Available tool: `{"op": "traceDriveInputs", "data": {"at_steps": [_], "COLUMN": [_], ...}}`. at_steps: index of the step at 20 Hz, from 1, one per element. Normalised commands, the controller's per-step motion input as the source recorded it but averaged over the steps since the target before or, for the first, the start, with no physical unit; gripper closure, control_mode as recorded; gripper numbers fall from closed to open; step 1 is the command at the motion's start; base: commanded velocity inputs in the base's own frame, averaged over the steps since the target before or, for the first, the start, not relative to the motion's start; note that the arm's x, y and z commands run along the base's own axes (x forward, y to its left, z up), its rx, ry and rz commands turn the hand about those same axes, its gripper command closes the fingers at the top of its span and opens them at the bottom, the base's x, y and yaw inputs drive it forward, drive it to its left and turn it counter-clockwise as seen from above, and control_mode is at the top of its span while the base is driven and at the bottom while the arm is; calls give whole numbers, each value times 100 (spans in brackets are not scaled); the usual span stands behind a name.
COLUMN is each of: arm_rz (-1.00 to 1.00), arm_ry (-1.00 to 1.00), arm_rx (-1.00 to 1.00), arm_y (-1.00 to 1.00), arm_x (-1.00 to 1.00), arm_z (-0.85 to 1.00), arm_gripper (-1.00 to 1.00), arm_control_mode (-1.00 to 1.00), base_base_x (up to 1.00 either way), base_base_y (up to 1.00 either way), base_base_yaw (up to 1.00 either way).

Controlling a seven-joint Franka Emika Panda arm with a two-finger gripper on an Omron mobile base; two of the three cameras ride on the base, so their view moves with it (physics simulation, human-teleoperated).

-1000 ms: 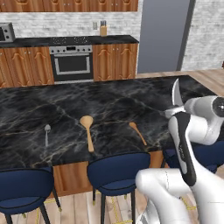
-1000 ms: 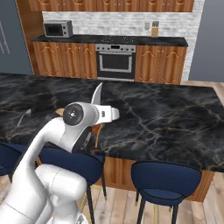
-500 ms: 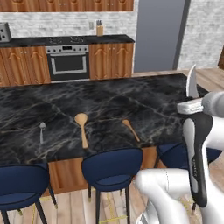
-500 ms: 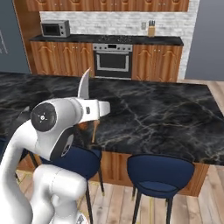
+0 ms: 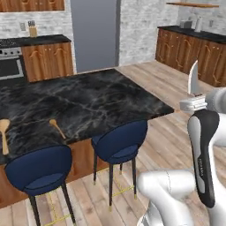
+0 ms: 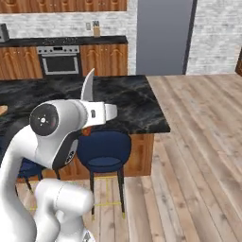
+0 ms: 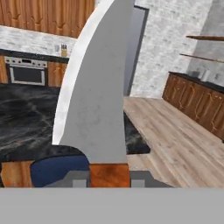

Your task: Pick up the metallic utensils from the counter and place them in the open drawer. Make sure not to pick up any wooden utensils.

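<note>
My gripper (image 7: 109, 178) is shut on a metallic utensil, a knife with a broad grey blade (image 7: 96, 87) and an orange-brown handle pinched between the fingers. The blade (image 5: 193, 79) points straight up from the gripper (image 5: 193, 102), off the right end of the black marble counter (image 5: 88, 101). From the other side, the blade (image 6: 88, 86) rises above the gripper (image 6: 90, 101) in front of the counter (image 6: 137, 106). Two wooden utensils lie on the counter's left part: a slim spoon (image 5: 56, 127) and a wider one (image 5: 3, 128) at the frame edge. The open drawer is out of view.
Two blue stools (image 5: 119, 142) (image 5: 39, 170) stand along the counter's near side. A grey door (image 5: 95, 31) and an oven (image 6: 59, 61) line the brick back wall. Wooden cabinets (image 5: 190, 48) run along the right. Bare wooden floor (image 6: 198, 156) stretches to the right of the counter.
The whole picture has swung right, so the camera moved: counter and spoons slid left, and the floor and right-hand cabinets came into view. The knife stays upright in the shut gripper.
</note>
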Motion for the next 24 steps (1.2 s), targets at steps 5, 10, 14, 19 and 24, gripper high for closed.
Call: {"op": "traceDriveInputs", "data": {"at_steps": [5,10,14,19,24], "arm_rz": [0,0,0,0,0], "arm_ry": [0,0,0,0,0], "arm_rx": [0,0,0,0,0], "arm_y": [0,0,0,0,0], "arm_x": [0,0,0,0,0], "arm_z": [0,0,0,0,0], "arm_gripper": [100,100,100,100,100], "arm_control_mode": [100,100,100,100,100], "base_base_x": [0,0,6,84,100], "base_base_y": [-43,-11,-10,-4,-56], "base_base_yaw": [-87,-94,-91,-57,-16]}}
